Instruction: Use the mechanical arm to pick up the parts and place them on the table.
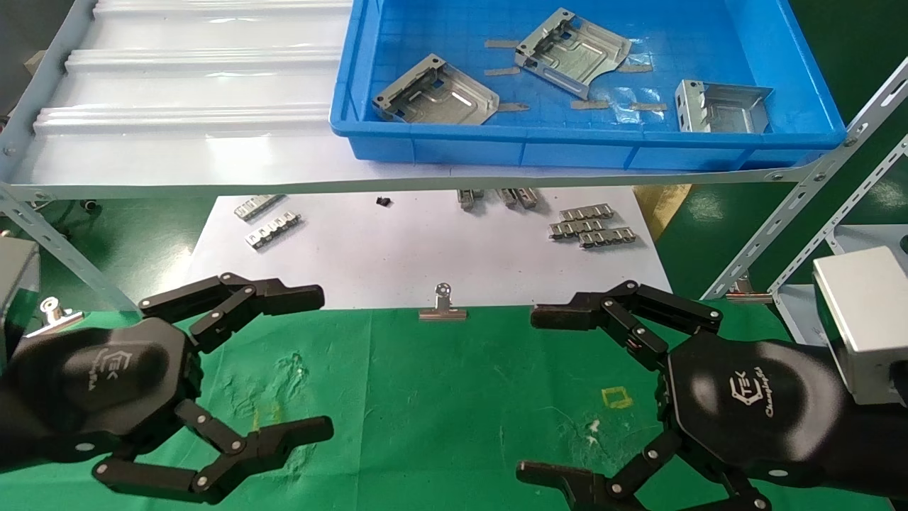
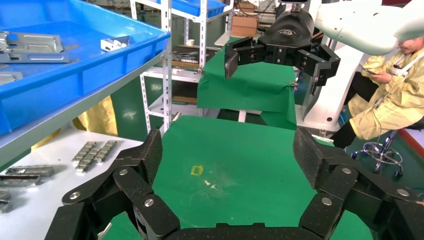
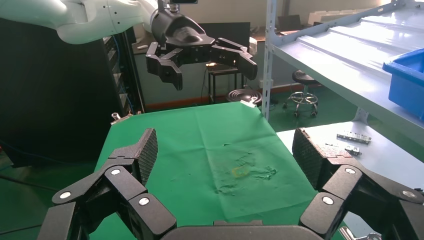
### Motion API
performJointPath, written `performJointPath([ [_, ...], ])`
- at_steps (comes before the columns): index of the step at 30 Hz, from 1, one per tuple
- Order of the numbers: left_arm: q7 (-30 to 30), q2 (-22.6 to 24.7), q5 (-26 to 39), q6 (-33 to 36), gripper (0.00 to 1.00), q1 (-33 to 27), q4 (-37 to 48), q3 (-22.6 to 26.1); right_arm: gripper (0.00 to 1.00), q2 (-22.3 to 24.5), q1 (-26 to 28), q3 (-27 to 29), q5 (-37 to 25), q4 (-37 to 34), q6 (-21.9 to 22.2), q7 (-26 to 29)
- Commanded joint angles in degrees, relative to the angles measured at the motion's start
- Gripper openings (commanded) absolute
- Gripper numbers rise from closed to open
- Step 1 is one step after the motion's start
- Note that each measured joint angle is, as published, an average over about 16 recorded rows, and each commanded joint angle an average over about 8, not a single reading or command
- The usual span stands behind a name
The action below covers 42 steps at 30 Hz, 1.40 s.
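Three silver-grey stamped parts lie in a blue tray (image 1: 589,145) on the raised shelf: one at the left (image 1: 434,91), one at the back (image 1: 573,51), one at the right (image 1: 722,106). The mechanical arm's right gripper (image 1: 528,394) (image 3: 226,152) hovers open and empty over the green table (image 1: 440,397), beside a small yellow square mark (image 1: 616,397). My left gripper (image 1: 325,362) (image 2: 227,157) faces it from the left, also open and empty. Both hands are well in front of the tray and lower than it.
A white paper sheet (image 1: 425,248) under the pale ridged shelf (image 1: 177,85) holds small ribbed metal strips (image 1: 592,226). A silver binder clip (image 1: 443,306) pins the cloth's far edge. Slanted shelf struts (image 1: 801,213) stand at the right.
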Motion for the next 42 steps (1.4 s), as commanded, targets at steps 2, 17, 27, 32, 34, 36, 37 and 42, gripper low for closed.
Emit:
performJointPath([
  [2, 0.0, 0.0, 0.0, 0.0, 0.00, 0.0, 0.0, 0.0, 1.00, 0.0, 0.0, 0.0, 0.0, 0.0, 0.0, 0.0],
  [17, 0.0, 0.0, 0.0, 0.0, 0.00, 0.0, 0.0, 0.0, 1.00, 0.0, 0.0, 0.0, 0.0, 0.0, 0.0, 0.0],
  [27, 0.0, 0.0, 0.0, 0.0, 0.00, 0.0, 0.0, 0.0, 1.00, 0.0, 0.0, 0.0, 0.0, 0.0, 0.0, 0.0],
  [32, 0.0, 0.0, 0.0, 0.0, 0.00, 0.0, 0.0, 0.0, 1.00, 0.0, 0.0, 0.0, 0.0, 0.0, 0.0, 0.0],
  [34, 0.0, 0.0, 0.0, 0.0, 0.00, 0.0, 0.0, 0.0, 1.00, 0.0, 0.0, 0.0, 0.0, 0.0, 0.0, 0.0],
  [36, 0.0, 0.0, 0.0, 0.0, 0.00, 0.0, 0.0, 0.0, 1.00, 0.0, 0.0, 0.0, 0.0, 0.0, 0.0, 0.0],
  [37, 0.0, 0.0, 0.0, 0.0, 0.00, 0.0, 0.0, 0.0, 1.00, 0.0, 0.0, 0.0, 0.0, 0.0, 0.0, 0.0],
  [42, 0.0, 0.0, 0.0, 0.0, 0.00, 0.0, 0.0, 0.0, 1.00, -0.1, 0.5, 0.1, -0.2, 0.1, 0.2, -0.1],
])
